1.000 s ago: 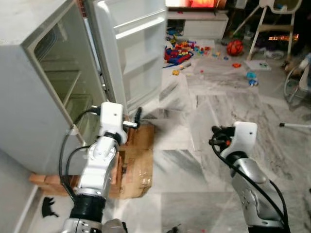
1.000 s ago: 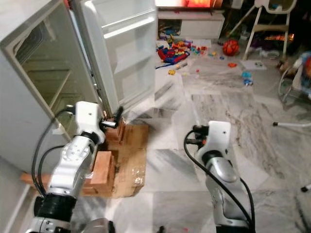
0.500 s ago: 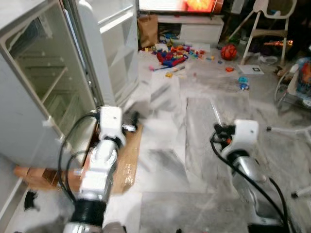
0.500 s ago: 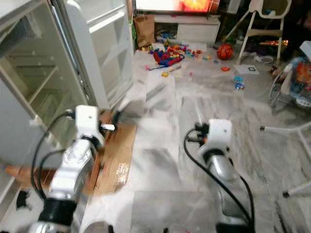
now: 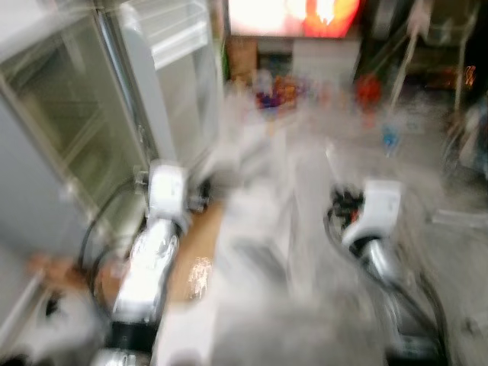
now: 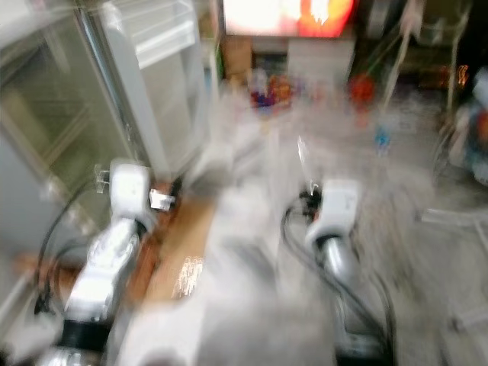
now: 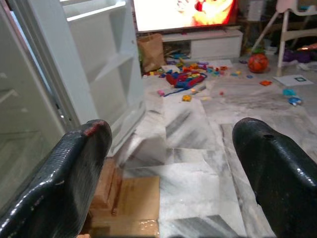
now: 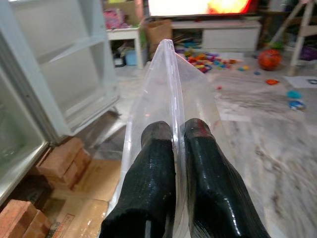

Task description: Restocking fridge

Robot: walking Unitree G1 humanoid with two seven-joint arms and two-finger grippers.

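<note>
Everything's swung blurry since before; right gripper [image 8: 171, 148] pinches a thin, floppy clear bag [image 8: 171, 89] by its edge, left gripper [image 7: 171, 163] wide.

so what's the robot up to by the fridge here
The robot is on the move beside the open fridge, and its head views are blurred. Its right claw is shut on a clear plastic bag, holding it out edge-on. Its left claw is open and holds nothing, pointing across the marble floor toward scattered toys.
</note>
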